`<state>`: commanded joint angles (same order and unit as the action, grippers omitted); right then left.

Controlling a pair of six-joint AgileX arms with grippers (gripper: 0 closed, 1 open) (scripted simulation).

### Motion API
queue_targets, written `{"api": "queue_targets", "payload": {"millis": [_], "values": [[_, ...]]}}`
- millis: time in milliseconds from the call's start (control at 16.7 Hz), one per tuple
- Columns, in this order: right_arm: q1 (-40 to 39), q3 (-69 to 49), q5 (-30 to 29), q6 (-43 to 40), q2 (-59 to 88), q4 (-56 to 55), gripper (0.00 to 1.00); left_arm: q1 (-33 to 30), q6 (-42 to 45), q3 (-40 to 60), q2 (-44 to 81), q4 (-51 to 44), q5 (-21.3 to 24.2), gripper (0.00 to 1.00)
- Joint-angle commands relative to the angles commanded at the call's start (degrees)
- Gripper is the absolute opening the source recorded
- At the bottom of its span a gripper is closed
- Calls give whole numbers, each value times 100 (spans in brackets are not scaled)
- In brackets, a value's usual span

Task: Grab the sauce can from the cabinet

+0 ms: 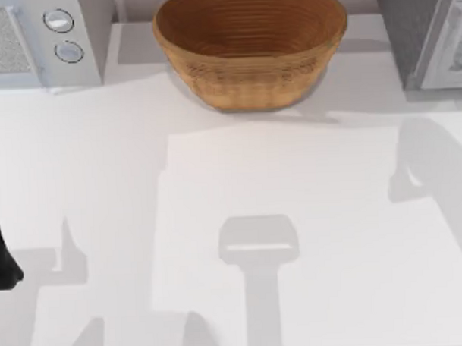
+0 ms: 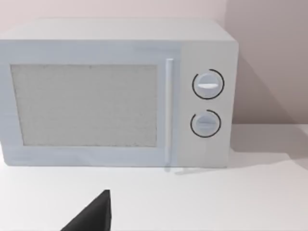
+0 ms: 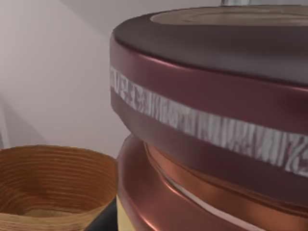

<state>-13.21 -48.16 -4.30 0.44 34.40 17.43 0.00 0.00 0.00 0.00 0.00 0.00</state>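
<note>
**Right wrist view: sauce can right up against the lens**

Right wrist view has the sauce can [image 3: 211,120] super close: glossy maroon rim, one pale crinkly band, coppery rings below, with the ribbed wicker bowl [image 3: 48,183] beyond it. The right gripper is holding it. Top view has that one bowl [image 1: 249,47] at the table's [image 1: 293,216] back, and the left arm [image 1: 0,249] parked at the left edge. Left wrist view faces one boxy white microwave [image 2: 115,91] with two round dials; the left gripper's state is unclear.
</note>
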Motion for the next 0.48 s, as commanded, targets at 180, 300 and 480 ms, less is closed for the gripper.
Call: {"api": "queue_targets", "payload": {"millis": [180,300,480], "values": [[484,1958,317,-8,-1246,-618,0,0,0,0,0,0,0,100],[770,3010,431,-16,-1990,-994,0,0,0,0,0,0,0,100],[1108,4142,478,-31,-2875,-1447,0,0,0,0,0,0,0,100]]}}
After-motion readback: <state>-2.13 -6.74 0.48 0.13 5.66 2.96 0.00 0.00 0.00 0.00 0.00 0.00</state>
